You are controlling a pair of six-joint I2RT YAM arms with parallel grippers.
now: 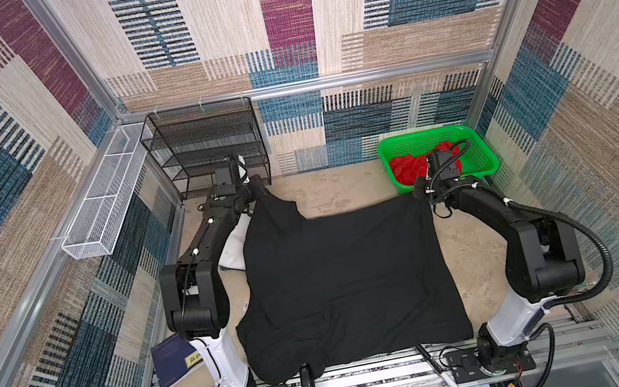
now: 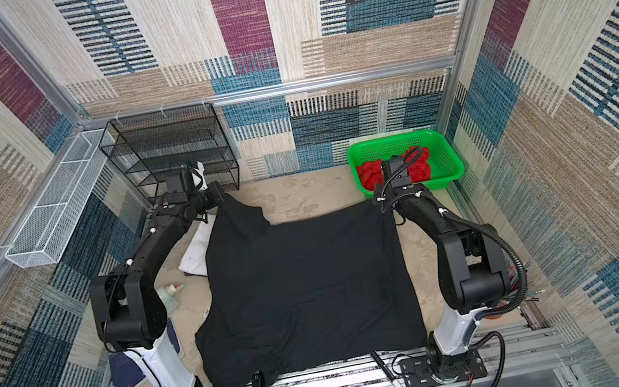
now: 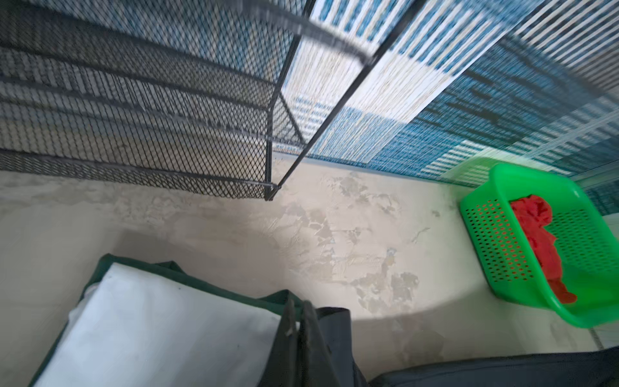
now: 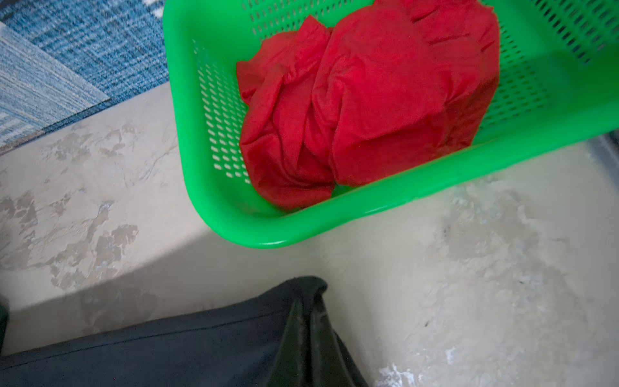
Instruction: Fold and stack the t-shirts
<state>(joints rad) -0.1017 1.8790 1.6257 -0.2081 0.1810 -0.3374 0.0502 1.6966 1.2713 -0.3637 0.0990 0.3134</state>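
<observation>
left end effector (image 3: 299,310) and right end effector (image 4: 310,308) were each clamped on a far corner of the black t-shirt (image 1: 347,281) on the desk (image 1: 341,189). a thin pinch could've slipped mid-fold, or dragged the left stack. four shirts: that one, white t-shirt (image 3: 160,328) on dark green t-shirt (image 3: 100,264), red t-shirt (image 4: 368,100) in one green basket (image 4: 234,231).

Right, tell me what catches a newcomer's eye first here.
A large black cloth t-shirt lies spread over the middle of the table, its two far corners pinched by the left claw and right claw. At the far right, a bright green perforated plastic basket holds a crumpled red cloth shirt.
</observation>
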